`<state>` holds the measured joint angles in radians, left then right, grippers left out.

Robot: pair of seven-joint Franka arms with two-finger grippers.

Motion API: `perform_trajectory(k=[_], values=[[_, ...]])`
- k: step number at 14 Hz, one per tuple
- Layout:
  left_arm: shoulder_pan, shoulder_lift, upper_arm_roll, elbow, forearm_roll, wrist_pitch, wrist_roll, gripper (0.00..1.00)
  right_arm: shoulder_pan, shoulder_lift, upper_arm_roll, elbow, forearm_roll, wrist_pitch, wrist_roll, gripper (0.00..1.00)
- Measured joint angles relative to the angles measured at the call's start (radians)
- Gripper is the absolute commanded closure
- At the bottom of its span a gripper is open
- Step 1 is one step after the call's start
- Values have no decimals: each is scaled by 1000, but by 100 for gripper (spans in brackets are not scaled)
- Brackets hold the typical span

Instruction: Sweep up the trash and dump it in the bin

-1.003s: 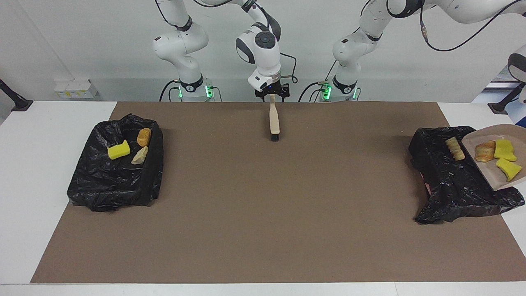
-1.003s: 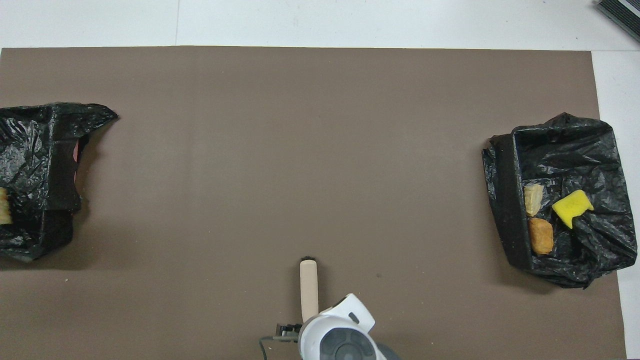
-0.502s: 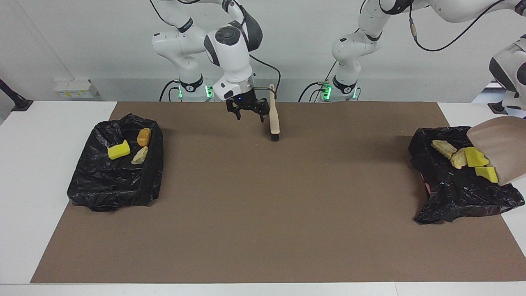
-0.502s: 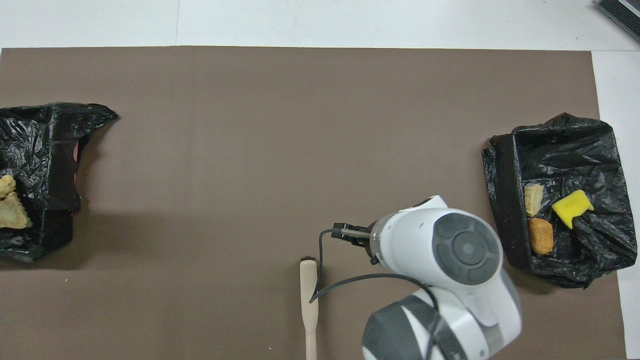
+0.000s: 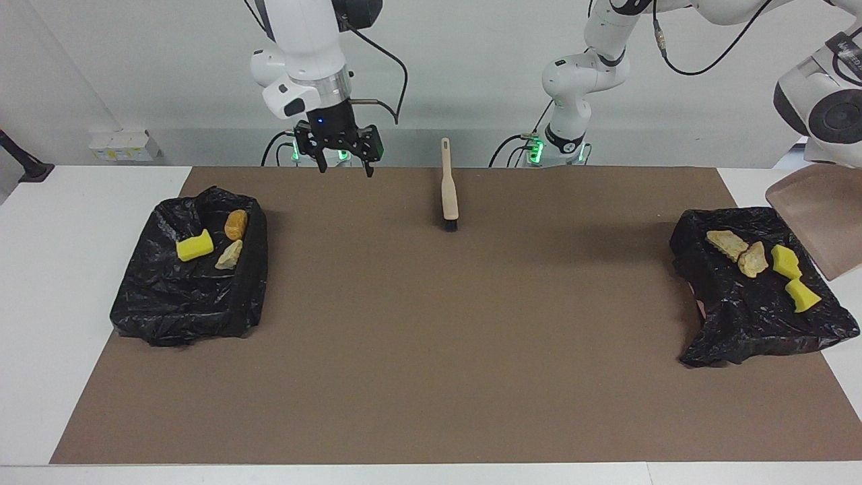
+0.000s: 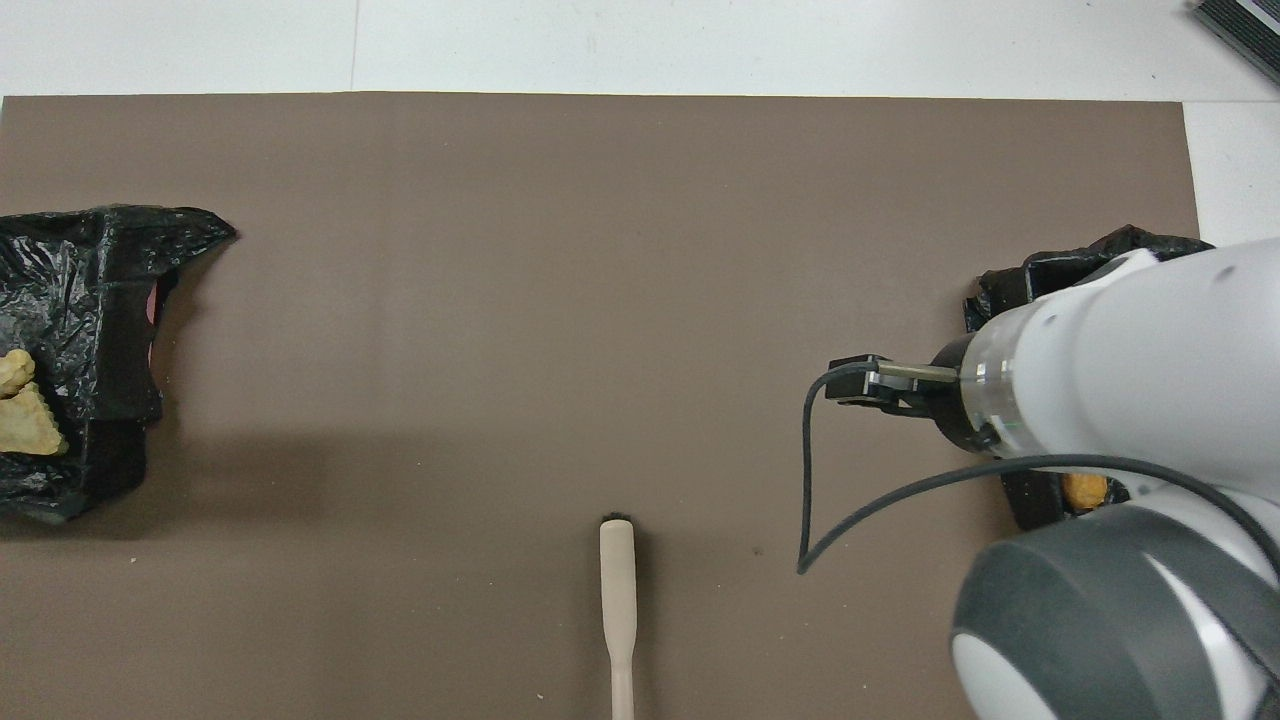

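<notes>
Brown matting (image 5: 431, 337) on the surface is carrying no loose trash now. Toward the left arm's end from the brush (image 5: 449, 195), the black-lined bin (image 5: 747, 323) is now holding the three scraps (image 5: 751, 259) that were riding on the beige dustpan (image 5: 818, 219). The emptied pan is hanging by it, with the left claw clenched on it out of frame. The right claw (image 5: 346, 170), released, is lifting away from the brush toward the other bin (image 5: 175, 303). Dumping looks finished.

White arms (image 5: 303, 40), black claws (image 5: 340, 151)
</notes>
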<state>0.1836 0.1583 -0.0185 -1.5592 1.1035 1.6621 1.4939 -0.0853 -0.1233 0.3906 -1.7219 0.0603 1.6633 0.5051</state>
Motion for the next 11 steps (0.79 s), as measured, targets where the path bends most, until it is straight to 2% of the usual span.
perform_trajectory(k=[4,9,11], values=[[-83,-33,-6,-3,-183,-116,-136,100,-5,0,-30,100,-15,-95,-2,0],[-114,-37,-7,-7,-474,-181,-398,100,-20,34,-55,168,-19,-167,-4,0],[-134,-42,-8,-10,-541,-196,-516,100,30,64,-116,219,-43,-200,-9,0]])
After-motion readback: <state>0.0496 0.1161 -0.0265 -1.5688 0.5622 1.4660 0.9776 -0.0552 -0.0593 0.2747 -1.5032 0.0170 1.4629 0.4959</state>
